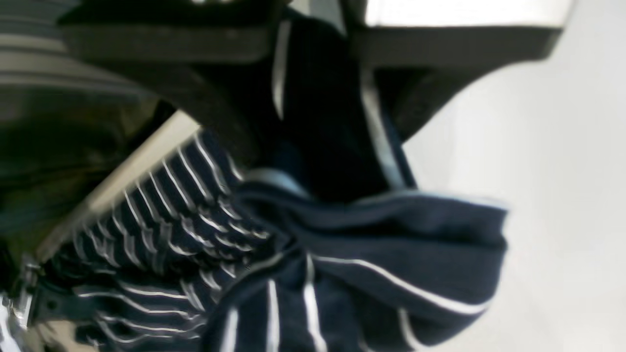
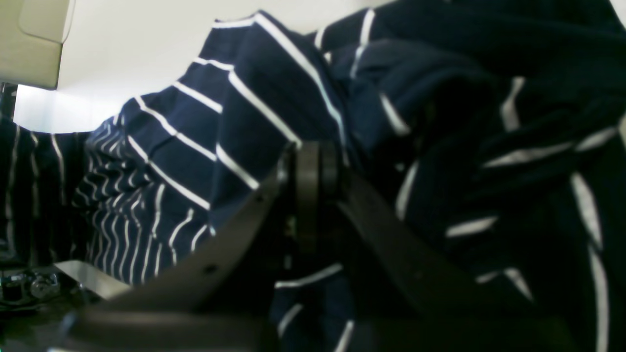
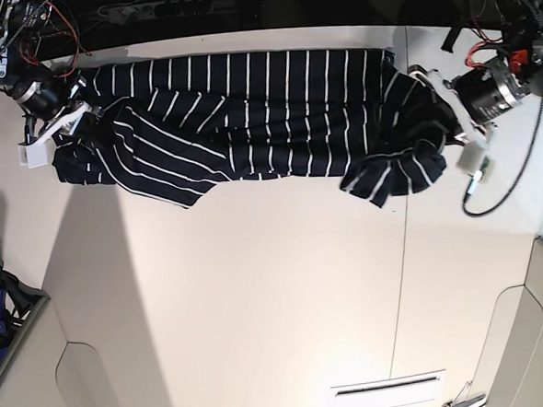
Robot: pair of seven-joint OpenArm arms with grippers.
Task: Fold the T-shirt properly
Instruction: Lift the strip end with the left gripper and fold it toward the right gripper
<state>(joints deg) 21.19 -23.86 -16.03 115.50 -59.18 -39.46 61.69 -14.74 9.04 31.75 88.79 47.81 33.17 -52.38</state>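
The T-shirt, dark navy with thin white stripes, lies stretched sideways along the far side of the table. My left gripper is at its right end, shut on bunched cloth. In the left wrist view the fabric is pinched between the two dark fingers of that gripper. My right gripper is shut on the shirt's left end. The right wrist view has striped cloth folded over this gripper. A loose flap hangs toward me at the right end.
A seam runs across the white table. A white card lies at the near edge. A black cable loops beside the arm on the right. Wires and electronics sit at the left edge.
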